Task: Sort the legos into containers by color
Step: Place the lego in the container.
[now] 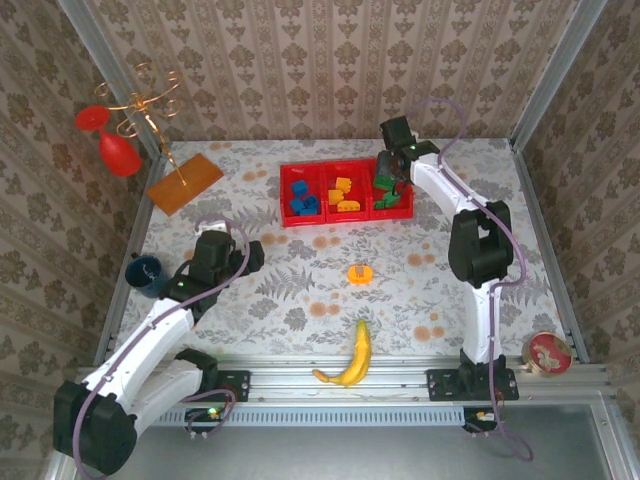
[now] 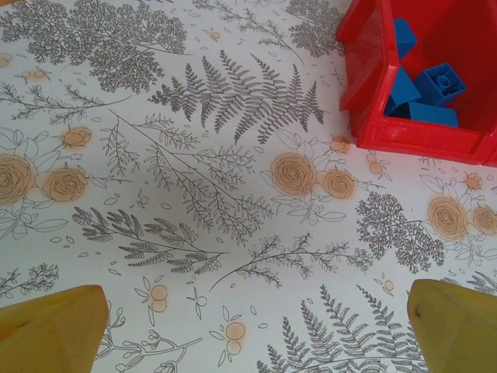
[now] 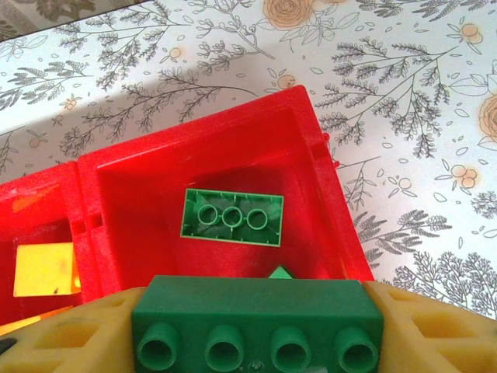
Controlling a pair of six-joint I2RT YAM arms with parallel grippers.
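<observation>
Right wrist: right tool pinches green brick above green compartment; left tool spread, empty. Off-centre release could bounce it out onto the worktop.

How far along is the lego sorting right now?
Done: blue bricks, yellow bricks and green bricks sit in separate compartments of the red tray. In hand: the right gripper holds a green brick over the green compartment. Left: that drop, plus one orange piece on the table; the left gripper is open.
</observation>
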